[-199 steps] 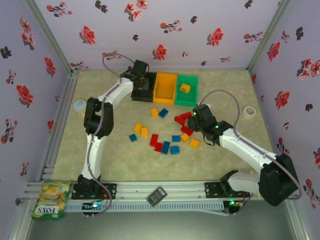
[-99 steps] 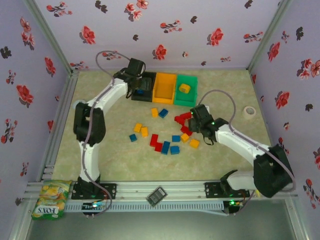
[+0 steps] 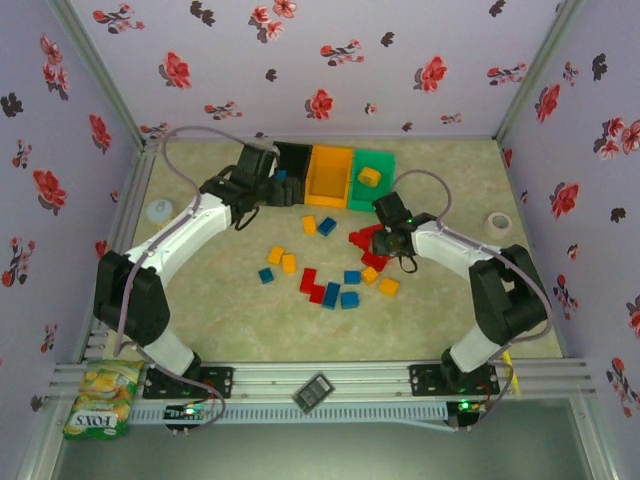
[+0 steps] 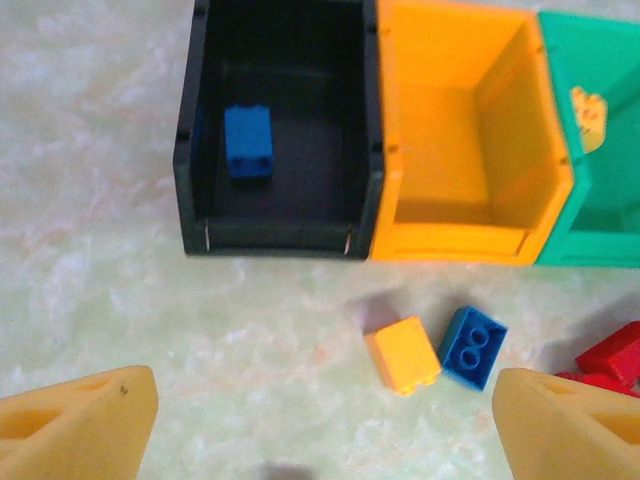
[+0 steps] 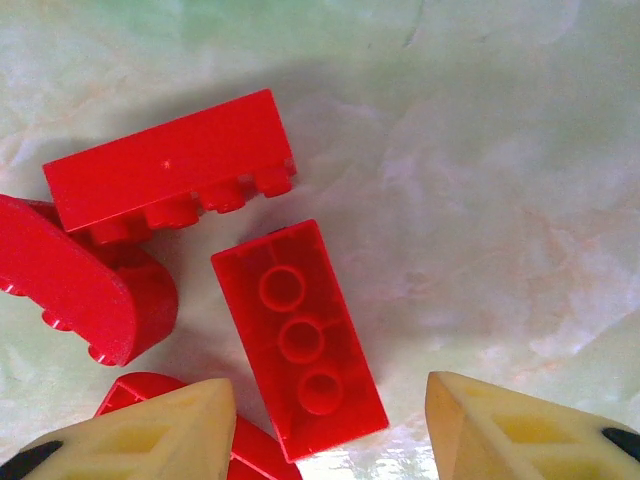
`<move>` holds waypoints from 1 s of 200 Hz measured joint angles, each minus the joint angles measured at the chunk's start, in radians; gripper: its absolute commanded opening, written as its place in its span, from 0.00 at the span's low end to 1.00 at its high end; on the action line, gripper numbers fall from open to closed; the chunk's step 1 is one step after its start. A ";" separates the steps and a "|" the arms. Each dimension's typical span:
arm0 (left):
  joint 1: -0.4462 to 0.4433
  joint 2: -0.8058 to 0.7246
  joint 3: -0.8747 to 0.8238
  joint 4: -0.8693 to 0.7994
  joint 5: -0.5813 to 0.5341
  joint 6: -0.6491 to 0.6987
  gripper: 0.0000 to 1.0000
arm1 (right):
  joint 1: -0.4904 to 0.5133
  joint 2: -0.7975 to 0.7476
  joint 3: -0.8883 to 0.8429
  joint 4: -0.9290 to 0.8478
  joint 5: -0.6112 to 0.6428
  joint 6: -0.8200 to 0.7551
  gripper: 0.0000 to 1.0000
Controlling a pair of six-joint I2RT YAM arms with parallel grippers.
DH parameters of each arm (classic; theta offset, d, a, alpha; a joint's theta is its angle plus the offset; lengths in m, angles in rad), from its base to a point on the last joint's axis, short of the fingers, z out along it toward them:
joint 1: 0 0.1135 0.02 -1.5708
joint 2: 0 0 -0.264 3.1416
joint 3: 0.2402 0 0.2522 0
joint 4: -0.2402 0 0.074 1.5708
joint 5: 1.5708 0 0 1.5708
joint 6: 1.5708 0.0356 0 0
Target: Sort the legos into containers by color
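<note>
Right pincer spread astride an upturned red brick, neighbouring red bricks crowding it; left pincer spread.

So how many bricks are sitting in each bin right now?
Black bin: 1, a blue brick
Orange bin: 0
Green bin: 1, a yellow brick
Total: 2

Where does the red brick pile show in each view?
Top external: red pile right of centre, at the right gripper.
Left wrist: pile at the lower right edge, below the green bin.
Right wrist: pile left and centre, one brick between the jaws.
Shared landmark: the marbled table.
</note>
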 measured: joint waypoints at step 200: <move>0.000 -0.041 -0.032 0.000 -0.005 -0.010 0.89 | 0.000 0.136 0.041 0.042 -0.002 0.000 0.36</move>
